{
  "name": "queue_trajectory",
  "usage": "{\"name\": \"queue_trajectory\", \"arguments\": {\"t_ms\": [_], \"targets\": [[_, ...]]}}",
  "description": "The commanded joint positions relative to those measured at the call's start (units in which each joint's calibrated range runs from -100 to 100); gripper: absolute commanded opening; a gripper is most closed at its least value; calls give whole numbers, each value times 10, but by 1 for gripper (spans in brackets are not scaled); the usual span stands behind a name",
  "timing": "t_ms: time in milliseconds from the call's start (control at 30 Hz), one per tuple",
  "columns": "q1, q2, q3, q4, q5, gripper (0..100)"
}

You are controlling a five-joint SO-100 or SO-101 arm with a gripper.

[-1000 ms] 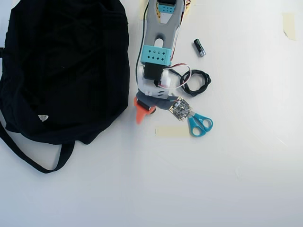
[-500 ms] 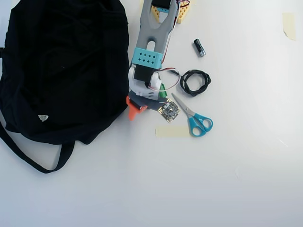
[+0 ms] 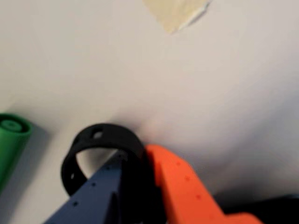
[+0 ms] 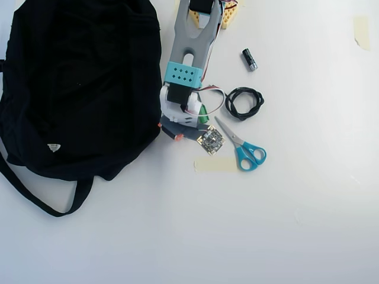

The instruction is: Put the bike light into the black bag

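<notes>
close in, gripper (image 3: 133, 161) pinched the bike light (image 3: 100, 142) between its fingers, black bag (image 4: 77, 89) lying just left in the overhead view.

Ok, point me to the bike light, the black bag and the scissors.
bike light (image 3: 105, 135): wrist view, top of its rubbery loop strap, at the gripper fingers.
black bag (image 4: 83, 83): overhead view, middle of the fabric body.
scissors (image 4: 251, 155): overhead view, on the blue handles.
</notes>
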Motion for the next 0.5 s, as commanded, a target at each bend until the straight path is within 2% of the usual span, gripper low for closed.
{"name": "queue_trajectory", "arguments": {"t_ms": [0, 67, 200, 467], "targets": [[-1, -1, -5, 1, -3, 2], [-1, -7, -5, 2, -16, 2], [-1, -25, -26, 29, -85, 2], [-21, -31, -168, 180, -123, 2]]}}
